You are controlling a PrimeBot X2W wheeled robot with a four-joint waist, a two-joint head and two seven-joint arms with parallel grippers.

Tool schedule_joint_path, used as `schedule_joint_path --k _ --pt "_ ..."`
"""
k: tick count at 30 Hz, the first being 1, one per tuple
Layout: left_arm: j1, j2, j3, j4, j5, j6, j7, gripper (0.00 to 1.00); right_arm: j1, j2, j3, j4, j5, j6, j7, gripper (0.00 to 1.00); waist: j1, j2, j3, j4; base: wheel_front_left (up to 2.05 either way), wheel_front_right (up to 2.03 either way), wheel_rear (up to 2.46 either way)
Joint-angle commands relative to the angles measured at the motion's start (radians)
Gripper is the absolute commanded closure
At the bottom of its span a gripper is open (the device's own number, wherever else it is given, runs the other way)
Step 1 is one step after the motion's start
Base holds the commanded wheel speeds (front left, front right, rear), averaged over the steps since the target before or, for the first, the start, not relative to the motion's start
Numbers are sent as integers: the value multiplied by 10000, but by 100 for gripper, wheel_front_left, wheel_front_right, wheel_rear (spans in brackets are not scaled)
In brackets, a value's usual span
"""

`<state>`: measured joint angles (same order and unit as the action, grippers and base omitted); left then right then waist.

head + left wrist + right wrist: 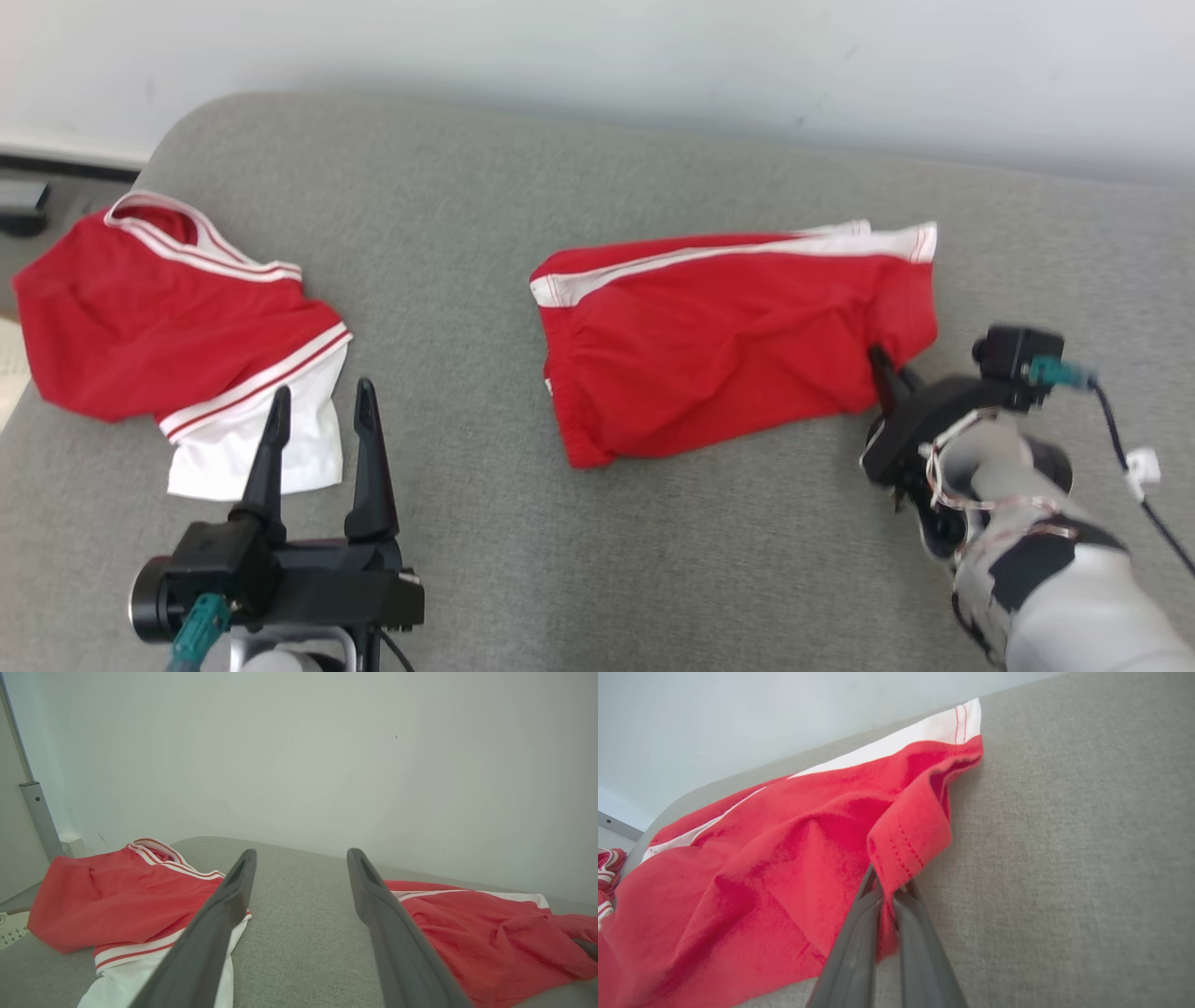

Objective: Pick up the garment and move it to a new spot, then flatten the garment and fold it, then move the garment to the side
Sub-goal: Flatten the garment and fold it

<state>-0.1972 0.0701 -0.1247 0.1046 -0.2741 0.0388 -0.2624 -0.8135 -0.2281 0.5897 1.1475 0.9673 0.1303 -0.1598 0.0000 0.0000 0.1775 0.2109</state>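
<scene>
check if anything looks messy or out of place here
Nothing spilled or damaged. The red shorts lie rumpled, their right hem bunched where the right gripper is shut on it. The red and white top at the left is crumpled, near the edge of the grey cushion.

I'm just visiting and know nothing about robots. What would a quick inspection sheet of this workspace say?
Surface: grey fabric cushion.
Job's things: red shorts with a white stripe, rumpled, right of centre.
Clutter: red-and-white jersey, crumpled at the left.
Grippers: left gripper near the jersey, jaws open, holding nothing; right gripper, jaws shut on the shorts' hem.
Cables: teal-plugged cable at the right wrist; thin wires along that forearm.
Surroundings: pale wall behind; metal post at the left.
</scene>
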Motion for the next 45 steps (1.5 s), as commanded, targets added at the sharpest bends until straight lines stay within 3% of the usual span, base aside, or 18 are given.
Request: schedule_joint_path --k 1,14,23,24,25,26,36,45 --pt "230 -27 19 -6 107 -2 -33 0 253 -48 19 -124 135 12 -75 100 0 0 -368 -340 0 0 0" --pt "608 87 64 -109 195 9 -33 0 2984 -860 225 -2815 920 12 -114 100 0 0 -784 -1034 0 0 0" --pt "603 65 -15 -167 136 31 -33 0 3637 -1176 -192 -3179 522 12 -81 100 0 0 -654 -1137 0 0 0" --pt "612 59 -10 -181 124 40 -33 0 3645 -1182 -289 -3202 456 12 -171 88 0 0 -629 -1146 0 0 0" --pt "616 54 0 -199 114 47 -33 0 3656 -1216 -345 -3171 311 12 -222 20 0 0 -606 -1156 0 0 0" --pt "626 51 9 -214 104 57 -33 0 3680 -1217 -391 -3123 181 12 -286 0 0 0 -598 -1163 0 0 0" --pt "789 32 127 -440 115 126 -33 0 3662 -1212 -1169 -3579 -603 12 -472 0 0 0 -559 -1245 0 0 0" --pt "636 -72 -159 -291 26 78 -33 0 2637 -1334 -1694 -2610 -1512 12 1267 0 0 0 -510 -794 0 0 0"
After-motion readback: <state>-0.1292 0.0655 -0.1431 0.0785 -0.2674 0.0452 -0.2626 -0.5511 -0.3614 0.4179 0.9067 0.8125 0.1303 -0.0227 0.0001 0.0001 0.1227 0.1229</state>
